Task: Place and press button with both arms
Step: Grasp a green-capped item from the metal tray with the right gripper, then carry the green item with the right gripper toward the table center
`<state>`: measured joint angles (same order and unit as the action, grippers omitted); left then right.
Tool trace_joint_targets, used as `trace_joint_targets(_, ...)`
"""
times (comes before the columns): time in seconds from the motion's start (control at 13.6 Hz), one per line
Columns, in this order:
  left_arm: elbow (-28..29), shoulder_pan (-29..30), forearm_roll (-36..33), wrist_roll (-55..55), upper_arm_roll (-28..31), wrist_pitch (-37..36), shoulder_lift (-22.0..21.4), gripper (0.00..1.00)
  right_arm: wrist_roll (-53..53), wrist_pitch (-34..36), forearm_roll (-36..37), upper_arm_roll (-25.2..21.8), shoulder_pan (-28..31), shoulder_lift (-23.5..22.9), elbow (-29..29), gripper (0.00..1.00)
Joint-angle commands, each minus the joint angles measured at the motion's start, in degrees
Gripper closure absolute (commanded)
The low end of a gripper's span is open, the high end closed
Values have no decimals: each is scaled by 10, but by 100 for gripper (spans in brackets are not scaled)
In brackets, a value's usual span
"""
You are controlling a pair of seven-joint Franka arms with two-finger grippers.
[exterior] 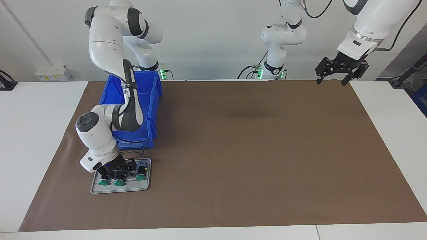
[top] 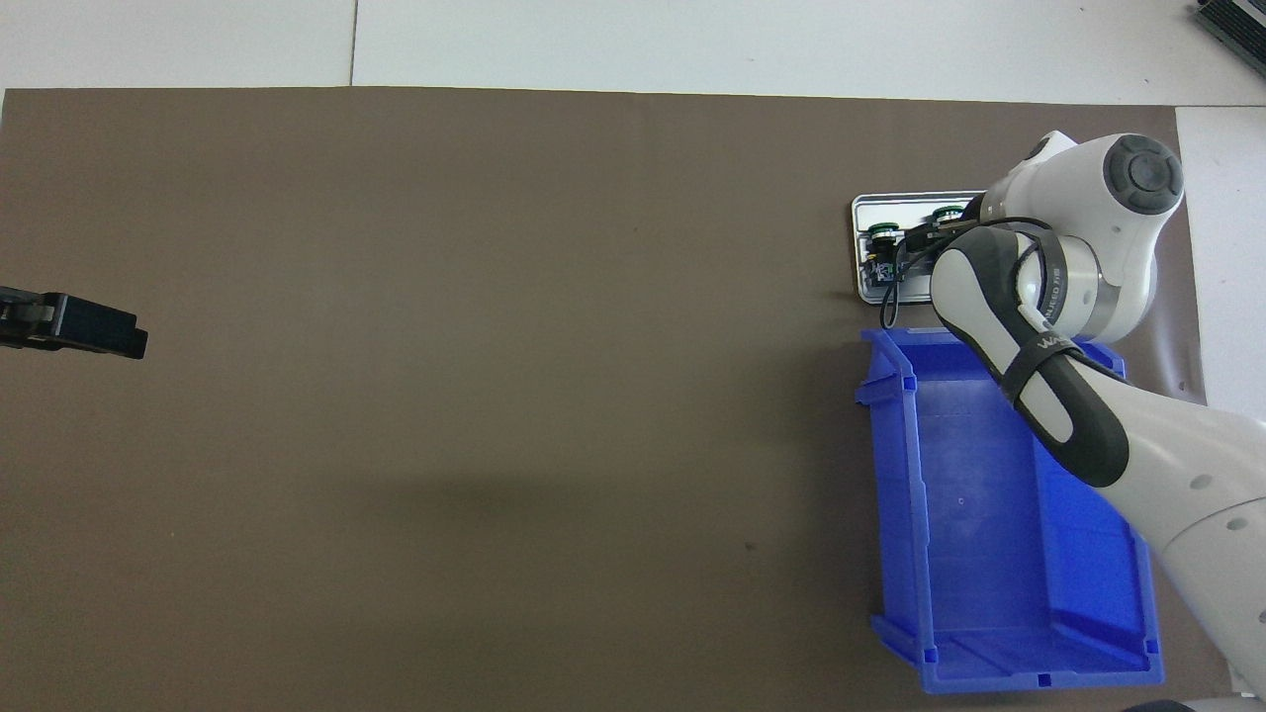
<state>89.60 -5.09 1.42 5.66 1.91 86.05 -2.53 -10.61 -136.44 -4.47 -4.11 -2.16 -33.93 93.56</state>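
Three green-capped buttons stand on a small grey tray [exterior: 120, 190], which lies toward the right arm's end of the table. One button [exterior: 140, 177] stands apart at the tray's end toward the table's middle. The other two [exterior: 118, 182] [exterior: 103, 182] sit side by side under my right gripper [exterior: 117, 171]. That gripper is low over the tray, right down at the black bodies of those two. In the overhead view the right arm hides most of the tray [top: 895, 203]; two green caps show. My left gripper [exterior: 333, 81] hangs open and empty, high over the mat's edge at the left arm's end.
A blue bin [exterior: 151, 100] [top: 989, 554] stands between the tray and the right arm's base, and the right arm reaches over it. A brown mat [exterior: 250, 150] covers the table.
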Motion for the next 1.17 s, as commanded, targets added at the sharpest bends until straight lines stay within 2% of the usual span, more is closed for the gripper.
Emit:
trace_joint_targets(0.0,18,-2,3,4,4,9,-15,0,-18,-5,-14,7,7,16,19,73)
trace_joint_targets(0.07,18,-2,3,4,4,10,-15,0,-16,7,-14,7,7,17,17,100)
trace_joint_targets(0.37,18,-2,3,4,4,9,-15,0,36,62,-15,6,6,24,-21,100)
trace_joint_targets(0.73,18,-2,3,4,4,9,-15,0,294,171,2,1,-27,40,-119,100)
trace_joint_targets(1.1,18,-2,3,4,4,9,-16,0,567,220,42,2,-100,40,-169,100)
